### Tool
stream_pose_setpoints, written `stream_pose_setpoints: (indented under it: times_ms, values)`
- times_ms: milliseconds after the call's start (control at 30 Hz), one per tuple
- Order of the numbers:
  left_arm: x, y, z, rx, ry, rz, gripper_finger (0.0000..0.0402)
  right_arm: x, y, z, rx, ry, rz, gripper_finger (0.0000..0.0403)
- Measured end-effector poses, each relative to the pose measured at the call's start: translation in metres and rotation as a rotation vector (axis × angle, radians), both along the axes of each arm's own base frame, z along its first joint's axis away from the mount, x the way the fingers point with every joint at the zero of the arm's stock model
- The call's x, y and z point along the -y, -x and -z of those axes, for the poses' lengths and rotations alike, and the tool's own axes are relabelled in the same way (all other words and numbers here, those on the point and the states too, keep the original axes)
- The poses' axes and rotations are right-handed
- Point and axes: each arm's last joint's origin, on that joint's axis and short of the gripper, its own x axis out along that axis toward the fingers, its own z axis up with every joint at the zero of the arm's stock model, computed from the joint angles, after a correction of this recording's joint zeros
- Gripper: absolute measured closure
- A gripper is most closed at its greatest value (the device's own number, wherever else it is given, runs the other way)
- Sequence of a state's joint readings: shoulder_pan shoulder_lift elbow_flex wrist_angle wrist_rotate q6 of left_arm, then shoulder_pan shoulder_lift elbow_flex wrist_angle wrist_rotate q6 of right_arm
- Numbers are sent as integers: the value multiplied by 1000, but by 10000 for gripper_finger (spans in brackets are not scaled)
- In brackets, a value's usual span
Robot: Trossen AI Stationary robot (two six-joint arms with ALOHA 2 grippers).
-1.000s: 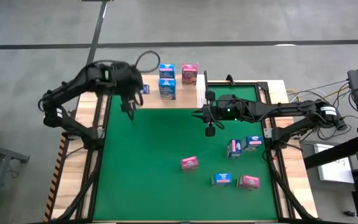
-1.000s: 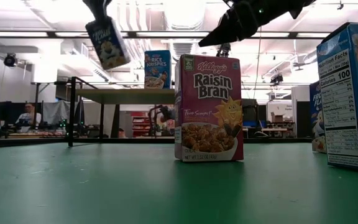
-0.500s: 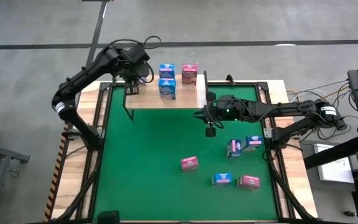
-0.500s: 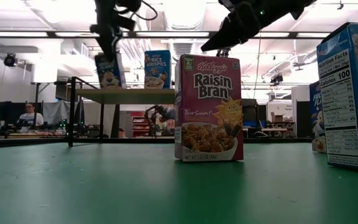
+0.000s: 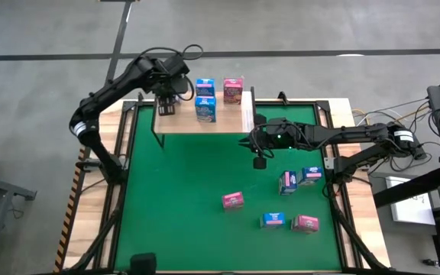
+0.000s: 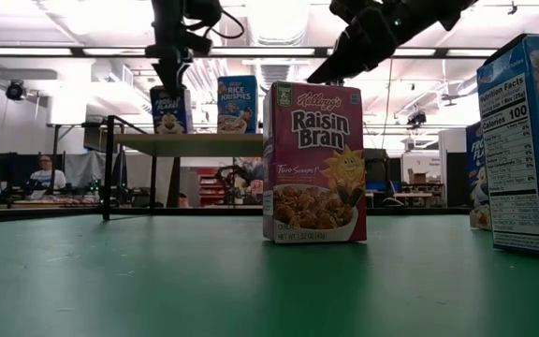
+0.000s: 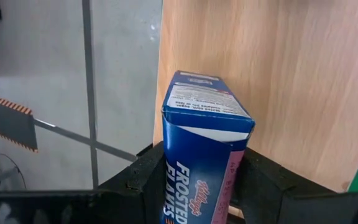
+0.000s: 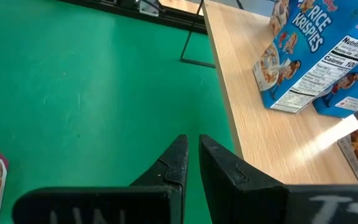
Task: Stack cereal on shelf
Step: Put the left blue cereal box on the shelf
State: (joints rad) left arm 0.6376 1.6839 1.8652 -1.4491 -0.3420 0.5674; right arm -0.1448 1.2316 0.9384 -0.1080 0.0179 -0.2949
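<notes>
My left gripper [image 5: 166, 98] is over the left end of the light-wood shelf [image 5: 182, 121], shut on a blue Frosted Flakes cereal box [image 7: 204, 124], which also shows in the low view [image 6: 168, 110]. Two blue boxes [image 5: 205, 99] and a pink box [image 5: 233, 90] stand on the shelf. My right gripper [image 5: 258, 158] hangs shut and empty over the green mat, just near of the shelf; its fingers show in the right wrist view [image 8: 191, 158]. A Raisin Bran box [image 6: 313, 161] stands upright on the mat. My left gripper pinches the box's upper end [image 7: 169, 186] between its two fingers, one on each of two opposite sides. The fingers come from above, pointing down. The box hangs upright, its bottom [image 6: 168, 131] at the shelf's top; whether it rests there I cannot tell.
Several small cereal boxes lie on the mat's right half: a pink one [image 5: 233, 200], two blue ones [image 5: 287, 182] [image 5: 310, 174], another blue [image 5: 272, 221] and a pink [image 5: 305, 223]. A large blue box [image 6: 527, 145] stands near the low camera. A person sits in the room behind.
My left gripper has gone toward the table's far edge, over the shelf's left end, and down, carrying the Frosted Flakes box. The box was tilted and high; now it is upright at shelf height.
</notes>
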Motion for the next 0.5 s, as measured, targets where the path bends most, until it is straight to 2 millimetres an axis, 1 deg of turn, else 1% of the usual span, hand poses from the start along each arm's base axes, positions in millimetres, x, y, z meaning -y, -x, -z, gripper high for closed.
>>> stream_pose_setpoints:
  times_ms: [200, 500]
  values:
    - [-2, -2, 0, 4, -2, -1, 258, 0, 0, 0, -2, -8, 4, 376]
    - [5, 3, -7, 70, 41, 13, 258, 0, 1, 1, -10, -8, 4, 376]
